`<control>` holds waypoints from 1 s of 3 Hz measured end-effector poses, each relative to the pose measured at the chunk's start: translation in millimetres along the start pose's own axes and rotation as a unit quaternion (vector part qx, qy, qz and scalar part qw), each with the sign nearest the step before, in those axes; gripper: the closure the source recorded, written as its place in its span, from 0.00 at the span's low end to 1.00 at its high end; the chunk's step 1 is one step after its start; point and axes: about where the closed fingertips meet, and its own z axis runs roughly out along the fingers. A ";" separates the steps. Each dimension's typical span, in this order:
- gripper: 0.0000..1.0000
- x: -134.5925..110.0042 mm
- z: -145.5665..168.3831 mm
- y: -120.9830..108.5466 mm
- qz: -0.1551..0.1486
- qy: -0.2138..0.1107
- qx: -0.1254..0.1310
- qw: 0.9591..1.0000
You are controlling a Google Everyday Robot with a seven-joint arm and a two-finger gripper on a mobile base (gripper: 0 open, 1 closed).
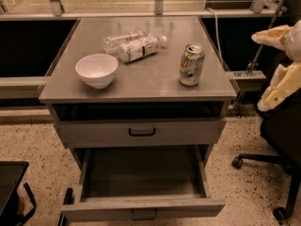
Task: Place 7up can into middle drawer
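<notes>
Grey middle drawer [103, 210] stands open to receive; 7up can [192, 65] waits upright on cabinet top [155, 81], right side; gripper [278, 67] hangs further right, apparently empty, its jaws fully open.

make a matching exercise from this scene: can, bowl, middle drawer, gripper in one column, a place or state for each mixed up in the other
Things:
1. can
2. bowl
3. middle drawer
4. gripper

Places or states:
A. pulled open, below the shut drawer
B. standing on the right side of the table
C. at the right edge of the view, off the table
D. on the table's left side, in front of the bottles

Pairs: 1-B, 2-D, 3-A, 4-C
</notes>
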 end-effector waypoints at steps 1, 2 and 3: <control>0.00 27.7 12.2 -17.3 0.022 -0.033 0.018 0.999; 0.00 56.2 23.8 -30.0 0.046 -0.047 0.038 0.997; 0.00 85.9 42.0 -42.2 0.077 -0.058 0.050 0.994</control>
